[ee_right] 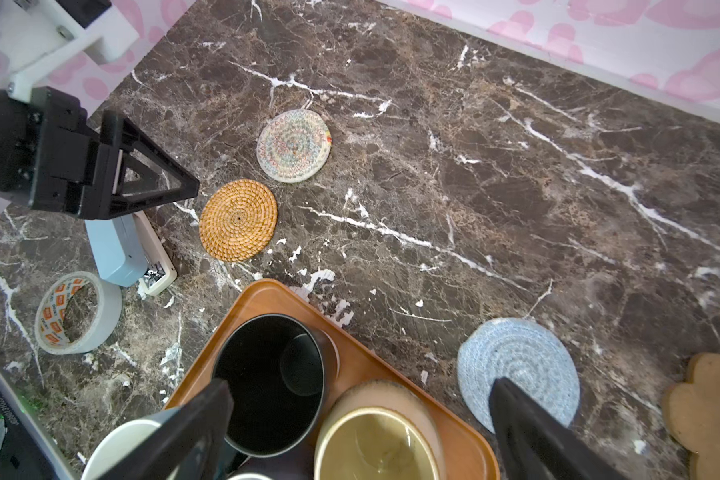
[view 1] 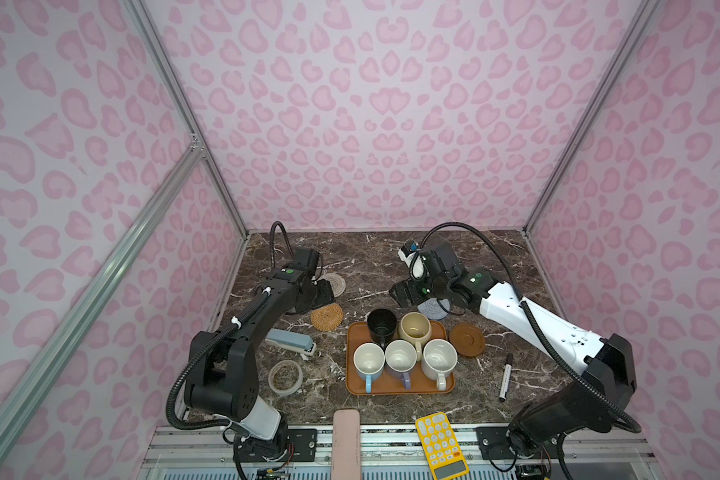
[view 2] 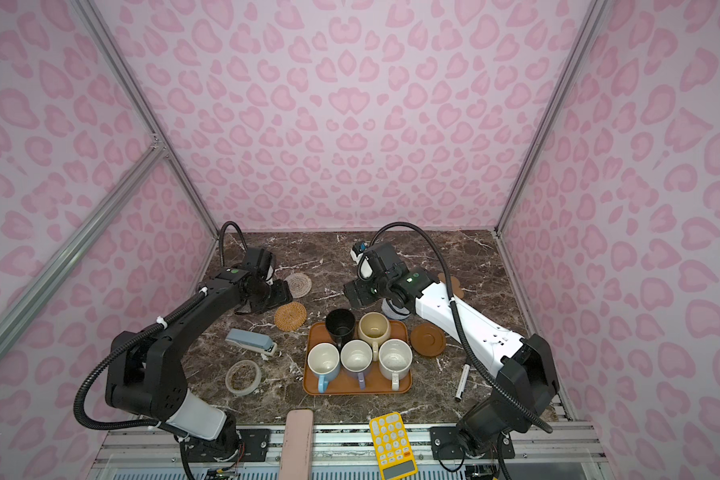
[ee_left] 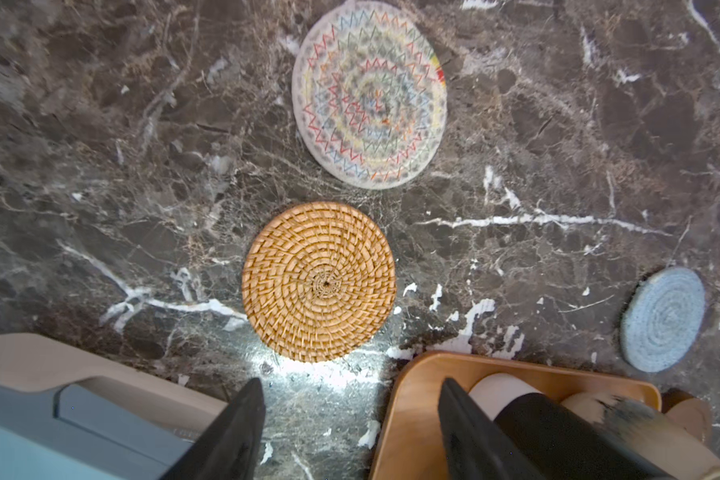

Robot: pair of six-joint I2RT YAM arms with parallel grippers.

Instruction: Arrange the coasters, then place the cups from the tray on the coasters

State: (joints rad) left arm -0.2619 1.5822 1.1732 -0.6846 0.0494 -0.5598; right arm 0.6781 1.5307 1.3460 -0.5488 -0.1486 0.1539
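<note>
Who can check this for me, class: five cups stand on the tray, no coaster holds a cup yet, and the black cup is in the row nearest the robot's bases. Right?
One slip: the black cup is in the far row of the tray, beside the cream-yellow cup, as both top views show. The rest stands as stated.

Orange printed marks inside the tape ring [ee_right: 55,309] are too blurred to read.
</note>
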